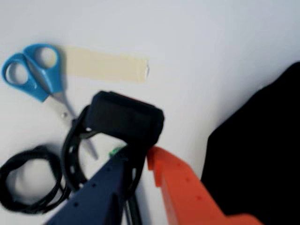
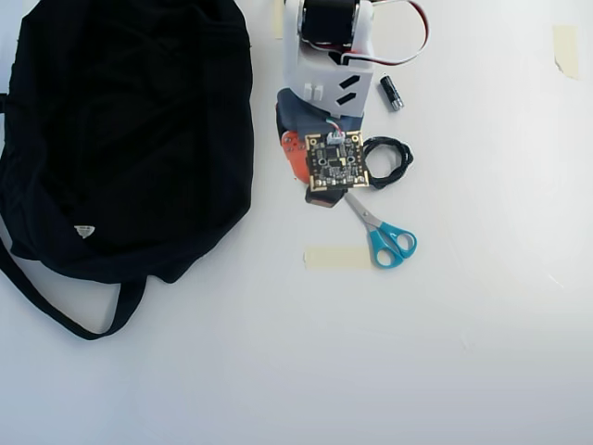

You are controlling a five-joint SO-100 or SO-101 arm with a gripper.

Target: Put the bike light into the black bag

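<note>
In the wrist view my gripper [image 1: 138, 152], with one blue and one orange finger, is shut on the bike light [image 1: 124, 117]. It is a small black block, and its black rubber ring strap [image 1: 70, 157] hangs to the left. The light sits over the scissors' blade tips. The black bag [image 1: 262, 154] fills the right side of this view, a short gap from the orange finger. In the overhead view the bag [image 2: 130, 130] lies large at the left. The gripper [image 2: 315, 193] is just right of it, mostly hidden under the wrist's circuit board, with a black bit of the light [image 2: 321, 197] showing below.
Blue-handled scissors [image 2: 384, 236] and a strip of beige tape [image 2: 336, 259] lie below the gripper in the overhead view. A coiled black cable [image 2: 387, 159] and a small black-and-silver cylinder [image 2: 392, 93] lie to its right. The bag's strap [image 2: 65, 311] loops out at the lower left.
</note>
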